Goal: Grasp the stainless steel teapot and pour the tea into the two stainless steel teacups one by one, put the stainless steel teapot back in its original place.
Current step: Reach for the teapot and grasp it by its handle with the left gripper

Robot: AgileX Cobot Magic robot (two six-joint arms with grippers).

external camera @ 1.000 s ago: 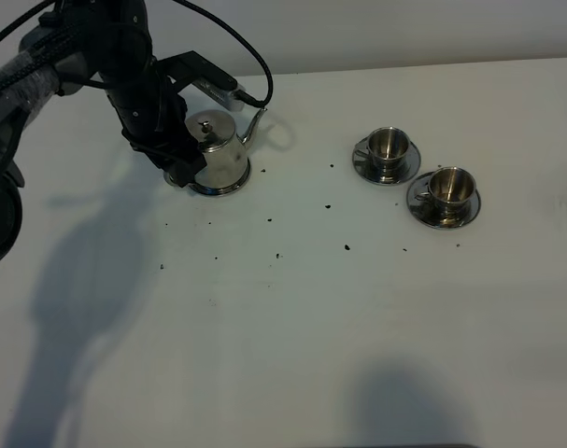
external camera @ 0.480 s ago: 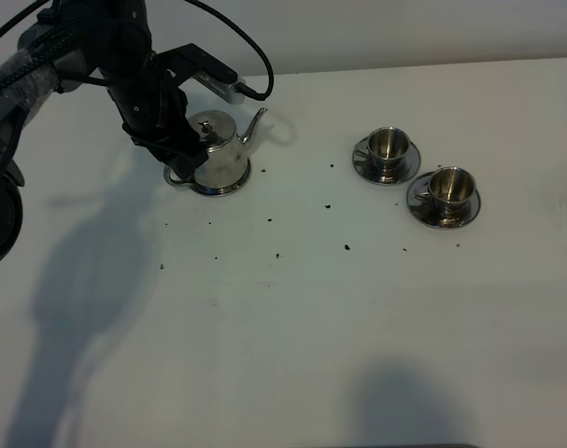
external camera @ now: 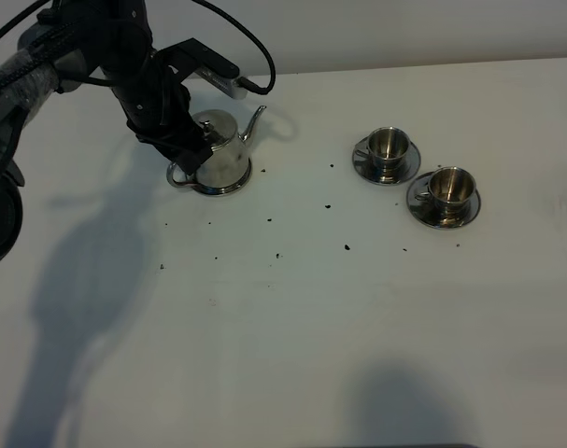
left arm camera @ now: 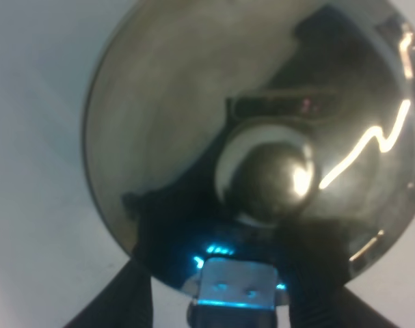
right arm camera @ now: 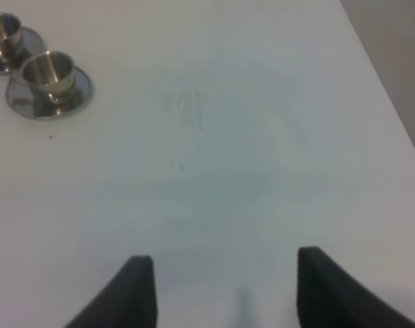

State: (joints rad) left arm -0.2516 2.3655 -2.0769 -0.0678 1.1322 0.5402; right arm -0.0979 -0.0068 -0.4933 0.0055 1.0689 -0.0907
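The stainless steel teapot (external camera: 219, 157) stands upright on its round steel coaster (external camera: 233, 189) at the table's back left, spout pointing right. My left gripper (external camera: 188, 154) is at the pot's left side; in the left wrist view it is open (left arm camera: 224, 304), its dark fingers (left arm camera: 125, 304) astride the loop handle (left arm camera: 236, 295) below the lid knob (left arm camera: 272, 179). The two stainless steel teacups (external camera: 388, 143) (external camera: 451, 186) sit on saucers (external camera: 412, 165) (external camera: 470, 213) at the right. They also show in the right wrist view (right arm camera: 48, 70) (right arm camera: 1, 26). My right gripper (right arm camera: 221, 294) is open and empty above bare table. No tea is visible.
Small dark specks (external camera: 347, 247) are scattered on the white table (external camera: 292, 327) between the pot and the cups. The left arm's cable (external camera: 250, 51) loops above the pot. The table's right edge (right arm camera: 381, 82) shows in the right wrist view.
My left arm has shifted slightly up and to the right against the pot's handle side. The teapot stays on its coaster and the cups have not moved.
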